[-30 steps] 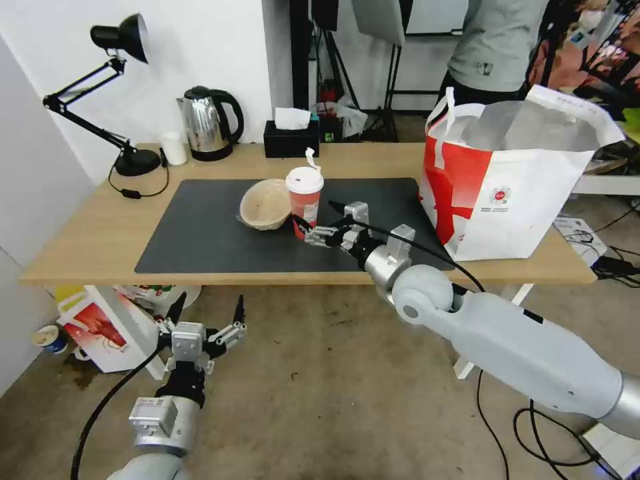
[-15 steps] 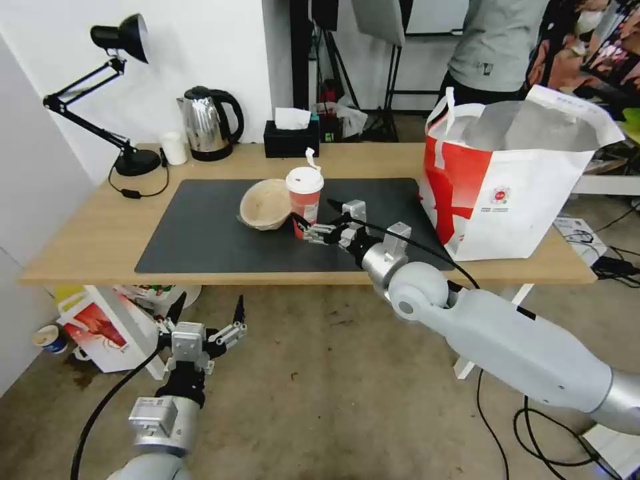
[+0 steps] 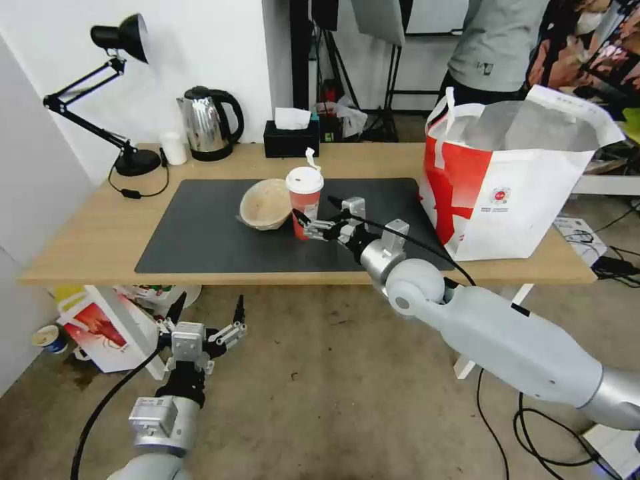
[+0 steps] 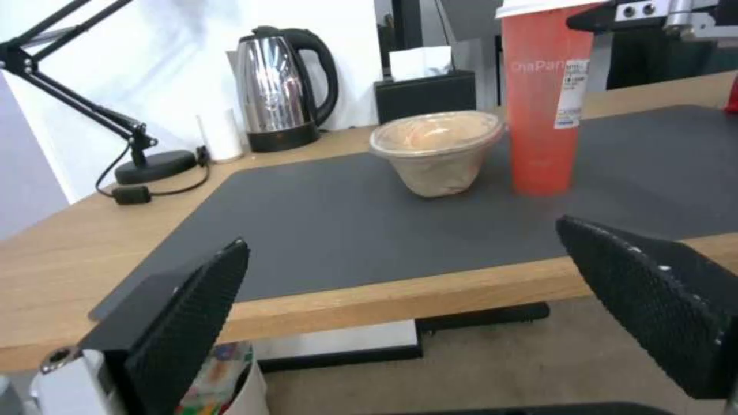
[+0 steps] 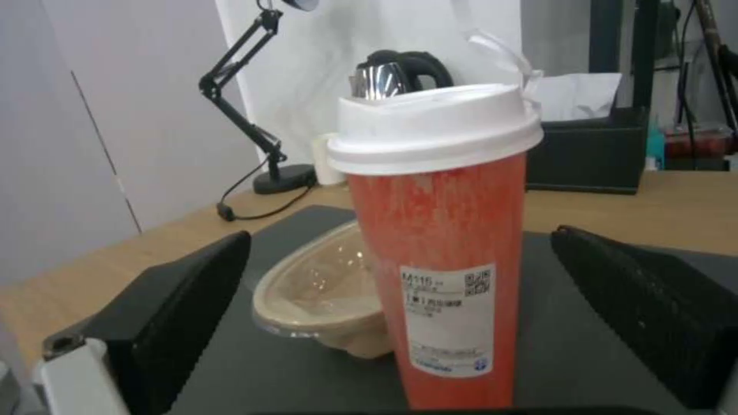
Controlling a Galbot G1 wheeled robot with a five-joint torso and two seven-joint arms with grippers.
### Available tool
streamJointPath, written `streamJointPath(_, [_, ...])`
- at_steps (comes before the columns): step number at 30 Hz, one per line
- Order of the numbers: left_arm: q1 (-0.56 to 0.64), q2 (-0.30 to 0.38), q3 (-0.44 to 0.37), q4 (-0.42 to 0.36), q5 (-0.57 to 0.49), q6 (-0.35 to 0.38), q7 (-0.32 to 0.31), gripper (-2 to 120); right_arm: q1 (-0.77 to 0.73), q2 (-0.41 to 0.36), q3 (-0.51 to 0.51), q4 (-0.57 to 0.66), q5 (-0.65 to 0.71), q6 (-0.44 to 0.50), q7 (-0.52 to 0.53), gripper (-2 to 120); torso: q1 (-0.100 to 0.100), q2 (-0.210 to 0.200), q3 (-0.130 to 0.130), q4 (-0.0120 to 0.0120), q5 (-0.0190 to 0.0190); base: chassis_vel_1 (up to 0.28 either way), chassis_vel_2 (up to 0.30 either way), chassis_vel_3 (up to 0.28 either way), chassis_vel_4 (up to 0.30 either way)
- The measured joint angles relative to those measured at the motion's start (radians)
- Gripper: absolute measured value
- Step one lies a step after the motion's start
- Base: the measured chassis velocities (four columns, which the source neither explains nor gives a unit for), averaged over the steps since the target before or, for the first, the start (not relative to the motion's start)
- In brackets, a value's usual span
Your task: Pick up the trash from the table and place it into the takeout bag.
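A red cup [image 3: 305, 200] with a white lid stands upright on the dark grey mat [image 3: 200, 233] of the table [image 3: 87, 233]. A beige pulp bowl [image 3: 265, 203] lies tilted right beside it, on its left. My right gripper [image 3: 315, 212] is open at the cup's lower half. In the right wrist view its black fingers [image 5: 177, 311] flank the cup [image 5: 442, 248] with gaps on both sides. The white and red takeout bag [image 3: 507, 180] stands open at the table's right end. My left gripper [image 3: 205, 310] is held open in front of the table's front edge, facing the bowl [image 4: 438, 150] and the cup [image 4: 546, 98].
Along the back of the table stand a black desk lamp [image 3: 123, 100], a steel kettle [image 3: 207, 123], a small white cup [image 3: 175, 148] and a black tissue box [image 3: 291, 137]. A red-and-white carton [image 3: 100, 330] sits on the floor at the left. A person stands behind the bag.
My right gripper has moved a little forward and left, closing in on the red cup. The left arm, the cup, the bowl and the bag have stayed put.
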Motion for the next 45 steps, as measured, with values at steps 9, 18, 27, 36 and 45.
streamJointPath(9, [0.000, 0.000, 0.000, 0.000, 0.000, 0.000, 0.000, 100, 0.010, 0.024, -0.004, -0.043, -0.011, 0.000, -0.008, 100, 0.000, 0.000, 0.000, 0.0000, -0.0001, 0.000, 0.000, 0.000, 0.000])
streamJointPath(18, [0.000, 0.000, 0.000, 0.000, 0.000, 0.000, 0.000, 100, 0.011, 0.058, -0.005, -0.076, -0.012, 0.002, -0.018, 100, 0.000, 0.000, 0.000, 0.0001, 0.0000, 0.000, 0.000, 0.000, 0.000])
streamJointPath(27, [0.000, 0.000, 0.000, 0.000, 0.000, 0.000, 0.000, 100, 0.008, 0.089, -0.002, -0.098, -0.016, 0.002, -0.020, 100, 0.000, 0.000, 0.000, 0.0001, 0.0000, 0.000, 0.000, 0.000, 0.000])
streamJointPath(36, [0.000, 0.000, 0.000, 0.000, 0.000, 0.000, 0.000, 100, 0.008, 0.101, 0.011, -0.122, -0.034, 0.005, -0.023, 100, 0.000, 0.000, 0.000, 0.0000, -0.0001, 0.000, 0.000, 0.000, 0.000])
streamJointPath(45, [0.000, 0.000, 0.000, 0.000, 0.000, 0.000, 0.000, 100, 0.006, 0.103, 0.023, -0.134, -0.044, 0.007, -0.024, 100, 0.000, 0.000, 0.000, 0.0000, 0.0000, 0.000, 0.000, 0.000, 0.000])
